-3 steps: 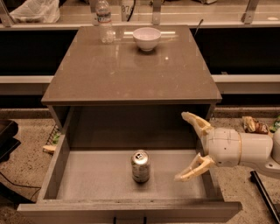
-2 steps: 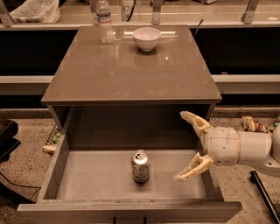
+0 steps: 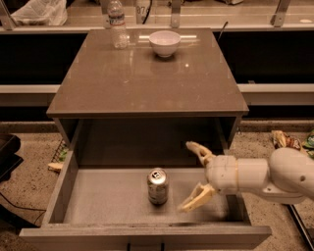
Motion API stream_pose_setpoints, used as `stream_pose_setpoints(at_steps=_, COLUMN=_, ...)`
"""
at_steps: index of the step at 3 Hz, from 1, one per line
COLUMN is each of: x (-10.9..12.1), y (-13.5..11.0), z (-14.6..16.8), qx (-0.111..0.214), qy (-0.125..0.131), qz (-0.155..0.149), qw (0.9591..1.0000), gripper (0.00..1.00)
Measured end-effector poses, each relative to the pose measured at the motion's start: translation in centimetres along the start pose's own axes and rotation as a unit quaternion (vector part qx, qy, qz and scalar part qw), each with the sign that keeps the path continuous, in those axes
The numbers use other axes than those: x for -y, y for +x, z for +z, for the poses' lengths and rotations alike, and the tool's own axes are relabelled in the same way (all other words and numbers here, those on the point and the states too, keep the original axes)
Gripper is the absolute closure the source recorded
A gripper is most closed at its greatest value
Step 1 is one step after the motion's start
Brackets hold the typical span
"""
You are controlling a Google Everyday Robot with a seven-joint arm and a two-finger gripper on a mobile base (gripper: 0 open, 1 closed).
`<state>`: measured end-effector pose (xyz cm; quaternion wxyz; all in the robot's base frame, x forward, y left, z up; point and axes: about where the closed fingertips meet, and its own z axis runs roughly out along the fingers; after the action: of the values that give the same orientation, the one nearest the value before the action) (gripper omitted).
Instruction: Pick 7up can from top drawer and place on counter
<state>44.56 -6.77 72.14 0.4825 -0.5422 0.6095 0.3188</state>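
Observation:
The 7up can (image 3: 157, 186) stands upright on the floor of the open top drawer (image 3: 103, 201), near the middle. My gripper (image 3: 195, 176) is open inside the drawer, just right of the can, not touching it. One finger (image 3: 197, 150) points toward the drawer's back and the other (image 3: 196, 198) toward the front. The arm comes in from the right over the drawer's right wall. The counter (image 3: 147, 78) is the brown slab above the drawer.
A clear water bottle (image 3: 117, 24) and a white bowl (image 3: 164, 42) stand at the back of the counter. A pale shelf with metal posts (image 3: 196, 14) runs behind. Wrappers (image 3: 284, 140) lie on the floor to the right, a dark object (image 3: 7, 157) to the left.
The gripper has moved left, closer to the can. The can has not moved.

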Motion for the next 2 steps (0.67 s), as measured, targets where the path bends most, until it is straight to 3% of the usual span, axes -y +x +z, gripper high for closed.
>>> stream_pose_setpoints(at_steps=1, x=-0.7, y=1.4, z=2.9, qx=0.009, qy=-0.014, qz=0.006, qw=0.9998, gripper=0.0)
stream_pose_setpoints(at_steps=2, x=-1.7, y=2.5, z=6.7, qx=0.013, qy=-0.041, qz=0.012, qw=0.999, gripper=0.26)
